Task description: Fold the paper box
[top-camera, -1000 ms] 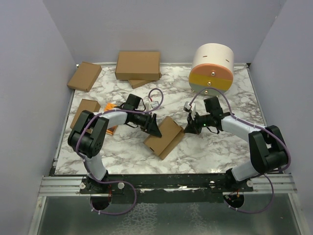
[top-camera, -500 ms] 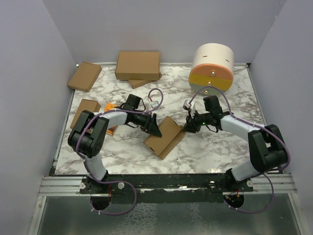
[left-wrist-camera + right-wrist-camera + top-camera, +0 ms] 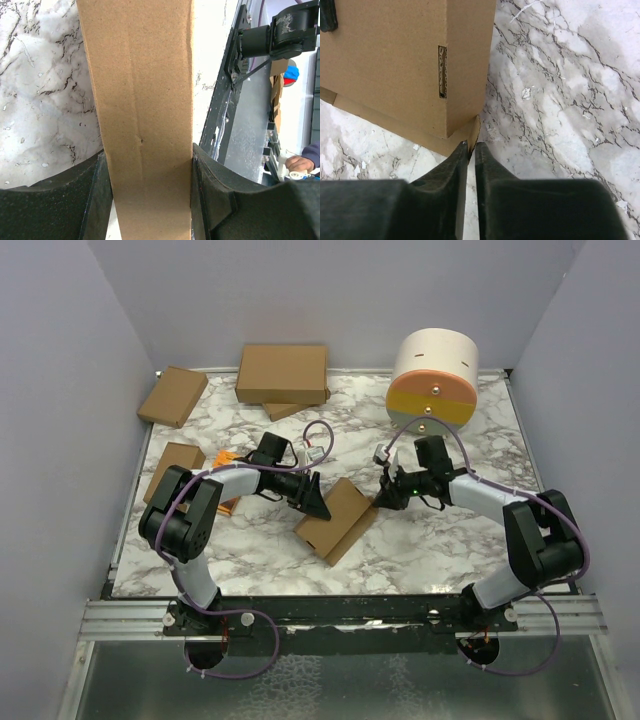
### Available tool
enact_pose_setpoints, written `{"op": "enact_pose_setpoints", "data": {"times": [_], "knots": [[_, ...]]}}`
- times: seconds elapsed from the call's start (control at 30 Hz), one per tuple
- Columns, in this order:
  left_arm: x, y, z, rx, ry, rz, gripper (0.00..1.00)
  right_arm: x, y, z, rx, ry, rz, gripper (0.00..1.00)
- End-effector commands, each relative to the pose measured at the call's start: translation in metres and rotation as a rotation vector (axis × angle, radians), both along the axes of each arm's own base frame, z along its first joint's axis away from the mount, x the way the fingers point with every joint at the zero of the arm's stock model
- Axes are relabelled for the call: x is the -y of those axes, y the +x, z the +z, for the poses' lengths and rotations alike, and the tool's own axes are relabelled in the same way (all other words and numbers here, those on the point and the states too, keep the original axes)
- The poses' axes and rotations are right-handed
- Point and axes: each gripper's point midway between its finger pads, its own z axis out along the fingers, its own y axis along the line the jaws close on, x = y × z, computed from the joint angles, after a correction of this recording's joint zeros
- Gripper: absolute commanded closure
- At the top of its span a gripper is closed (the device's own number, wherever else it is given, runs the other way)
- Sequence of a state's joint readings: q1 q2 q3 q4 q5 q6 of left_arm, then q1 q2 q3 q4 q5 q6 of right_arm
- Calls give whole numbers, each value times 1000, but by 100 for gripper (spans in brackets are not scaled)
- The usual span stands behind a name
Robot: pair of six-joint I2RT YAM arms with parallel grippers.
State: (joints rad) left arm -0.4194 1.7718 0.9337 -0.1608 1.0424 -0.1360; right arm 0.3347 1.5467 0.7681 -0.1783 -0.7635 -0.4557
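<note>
The paper box [image 3: 338,519] is a small brown oblong carton lying slantwise in the middle of the marble table. My left gripper [image 3: 318,505] is shut across its upper left end. In the left wrist view the cardboard wall [image 3: 142,100] fills the gap of the left gripper [image 3: 148,152], with both pads pressed to it. My right gripper [image 3: 381,502] is at the box's right corner. In the right wrist view the right gripper [image 3: 471,145] is nearly shut, pinching the corner of a low flap [image 3: 470,131] beneath the slotted box wall [image 3: 395,60].
A larger brown carton [image 3: 282,373] lies at the back on a flat brown sheet [image 3: 290,409]. Smaller brown cartons lie at back left [image 3: 173,395] and left [image 3: 174,468], beside an orange booklet [image 3: 226,459]. A white and orange cylinder [image 3: 434,377] stands at back right.
My right gripper has crept left to the box's right corner, and its jaws parted a little around the flap. The left gripper and box have stayed put.
</note>
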Motion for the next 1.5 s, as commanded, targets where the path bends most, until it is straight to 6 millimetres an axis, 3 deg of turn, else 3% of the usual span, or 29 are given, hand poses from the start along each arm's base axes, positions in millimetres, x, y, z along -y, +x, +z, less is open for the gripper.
{"op": "enact_pose_setpoints", "data": {"times": [0.0, 0.2, 0.73, 1.1, 1.47], "knots": [[-7, 14, -26, 159, 79, 7, 65, -5, 7, 9, 66, 14, 31, 92], [-9, 17, -25, 150, 69, 39, 65, -1, -1, 13, 143, 13, 63, 95], [-13, 17, -20, 157, 50, 94, 65, 3, -7, 1, 100, -16, 76, 97], [-11, 18, -11, 134, 2, 105, 65, -5, -15, 15, 195, 18, 134, 97], [-14, 17, -5, 106, -43, 107, 65, -5, -15, 16, 214, 14, 139, 97]]}}
